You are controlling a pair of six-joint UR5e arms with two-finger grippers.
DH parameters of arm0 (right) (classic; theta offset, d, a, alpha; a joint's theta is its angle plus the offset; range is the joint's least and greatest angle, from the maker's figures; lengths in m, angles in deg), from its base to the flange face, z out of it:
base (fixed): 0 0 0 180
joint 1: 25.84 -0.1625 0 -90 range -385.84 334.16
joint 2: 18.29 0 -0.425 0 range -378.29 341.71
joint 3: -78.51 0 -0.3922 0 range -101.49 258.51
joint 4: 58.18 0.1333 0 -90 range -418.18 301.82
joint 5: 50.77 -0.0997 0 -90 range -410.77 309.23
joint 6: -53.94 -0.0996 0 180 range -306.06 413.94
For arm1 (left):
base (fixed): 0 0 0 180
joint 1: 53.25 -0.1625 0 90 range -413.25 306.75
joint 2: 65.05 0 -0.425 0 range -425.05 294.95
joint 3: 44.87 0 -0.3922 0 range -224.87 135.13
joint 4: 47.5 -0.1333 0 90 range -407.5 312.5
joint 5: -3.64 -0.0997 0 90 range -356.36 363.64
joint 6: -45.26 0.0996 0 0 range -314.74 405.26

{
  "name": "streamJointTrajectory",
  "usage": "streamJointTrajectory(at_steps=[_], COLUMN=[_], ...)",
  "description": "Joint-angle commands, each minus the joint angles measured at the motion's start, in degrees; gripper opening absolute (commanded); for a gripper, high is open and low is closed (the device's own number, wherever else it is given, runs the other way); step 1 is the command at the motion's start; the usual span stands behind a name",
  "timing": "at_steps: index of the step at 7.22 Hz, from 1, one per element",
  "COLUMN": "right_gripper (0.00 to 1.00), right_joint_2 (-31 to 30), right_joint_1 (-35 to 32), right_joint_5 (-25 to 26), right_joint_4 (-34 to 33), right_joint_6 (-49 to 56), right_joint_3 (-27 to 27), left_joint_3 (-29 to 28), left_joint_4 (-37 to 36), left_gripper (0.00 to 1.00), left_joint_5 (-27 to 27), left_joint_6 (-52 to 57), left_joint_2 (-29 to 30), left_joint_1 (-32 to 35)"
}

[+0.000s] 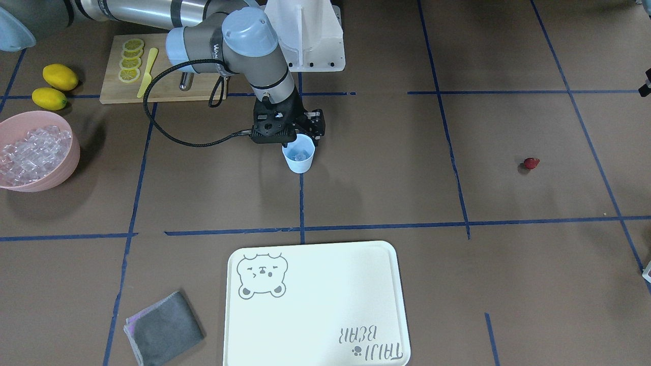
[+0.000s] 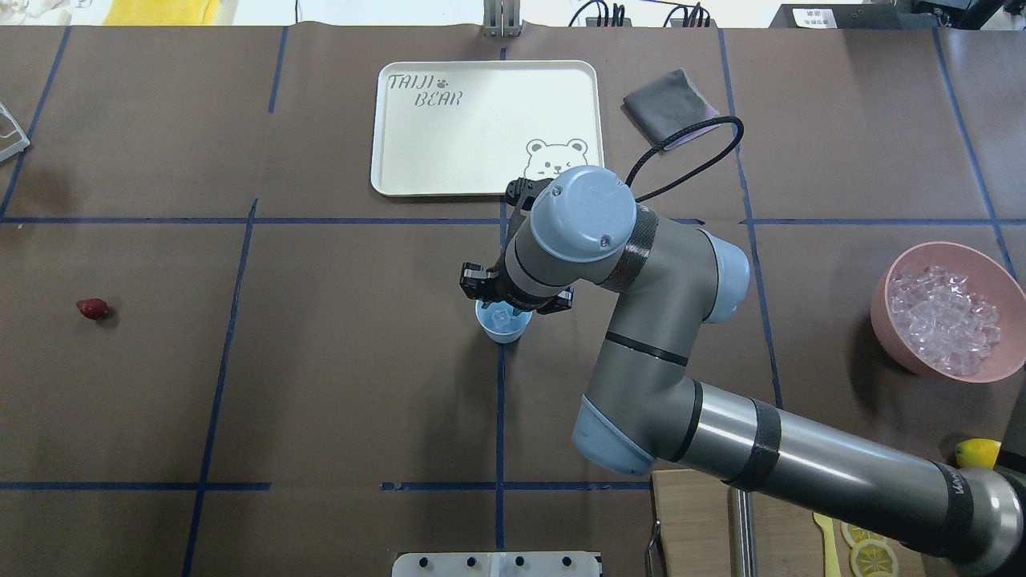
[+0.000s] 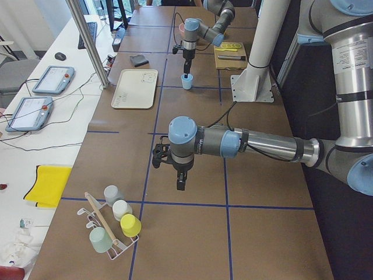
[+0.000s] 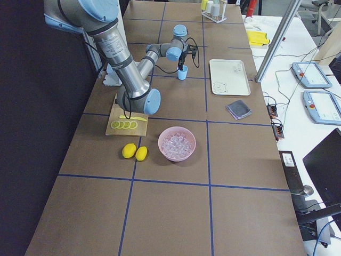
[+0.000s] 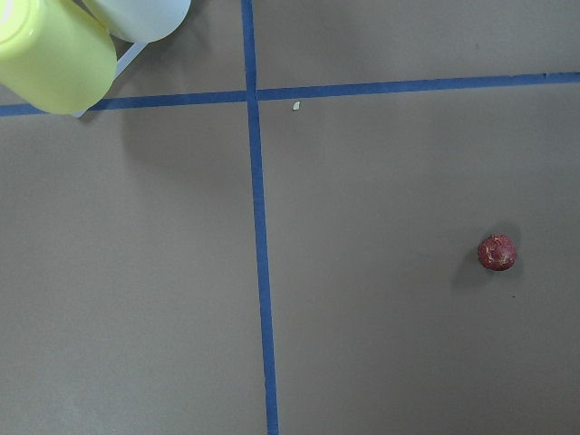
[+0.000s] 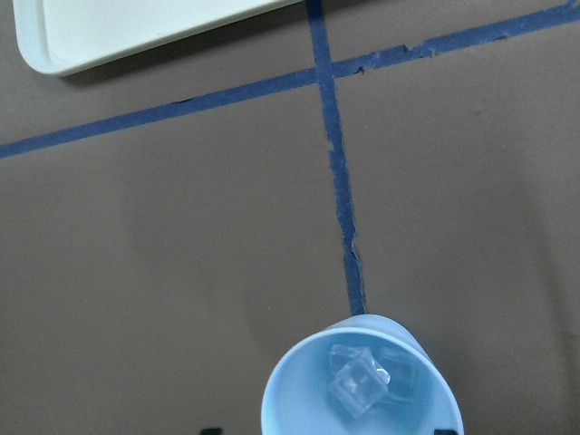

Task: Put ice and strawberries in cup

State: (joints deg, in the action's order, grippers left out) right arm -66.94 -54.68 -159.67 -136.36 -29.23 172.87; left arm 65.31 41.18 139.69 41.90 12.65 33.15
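The pale blue cup (image 1: 299, 158) stands at the table's middle on a blue tape line, with a few clear ice cubes (image 6: 358, 381) inside. My right gripper (image 1: 299, 138) hangs just over its rim. In the right wrist view its dark fingertips (image 6: 210, 431) show wide apart at the bottom edge, open and empty. More ice (image 1: 30, 152) is heaped in the pink bowl (image 2: 894, 320). The dark red strawberry (image 2: 91, 308) lies alone on the table and shows in the left wrist view (image 5: 497, 253). My left gripper (image 3: 180, 184) hovers above the table; I cannot tell if it is open.
A white bear tray (image 1: 315, 305) and a folded grey cloth (image 1: 163, 328) lie at the operators' side. A cutting board (image 1: 163, 86) with lemon slices and a yellow knife, and two lemons (image 1: 53, 86), are near the bowl. A cup rack (image 3: 113, 224) stands by the left arm.
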Motion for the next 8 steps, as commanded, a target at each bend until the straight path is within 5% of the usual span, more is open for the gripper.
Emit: streamJointTrajectory(at_steps=[1,3,5,8], right_gripper=[0.83,0.92,0.99,0.99], right_joint_2=[-4.05,-15.97,-26.01,-45.68], right_joint_1=[-3.22,-13.46,-24.2,-38.26], right_joint_5=[-2.96,-13.91,-21.33,-27.14], right_joint_4=[-2.05,-8.37,-8.3,-8.22], right_joint_6=[-2.24,-2.36,6.97,42.59], right_joint_3=[9.46,24.14,26.91,27.98], left_joint_3=[-0.14,0.03,-1.8,-5.84], left_joint_4=[-0.09,0.09,9.7,18.71], left_gripper=[1.0,1.0,1.0,1.0], left_joint_5=[0.09,0.26,-0.52,-4.62], left_joint_6=[0.02,-2.33,-14.26,-23.61], left_joint_2=[0.0,0.52,0.79,2.88], left_joint_1=[-0.09,-2.53,-13.05,-20.99])
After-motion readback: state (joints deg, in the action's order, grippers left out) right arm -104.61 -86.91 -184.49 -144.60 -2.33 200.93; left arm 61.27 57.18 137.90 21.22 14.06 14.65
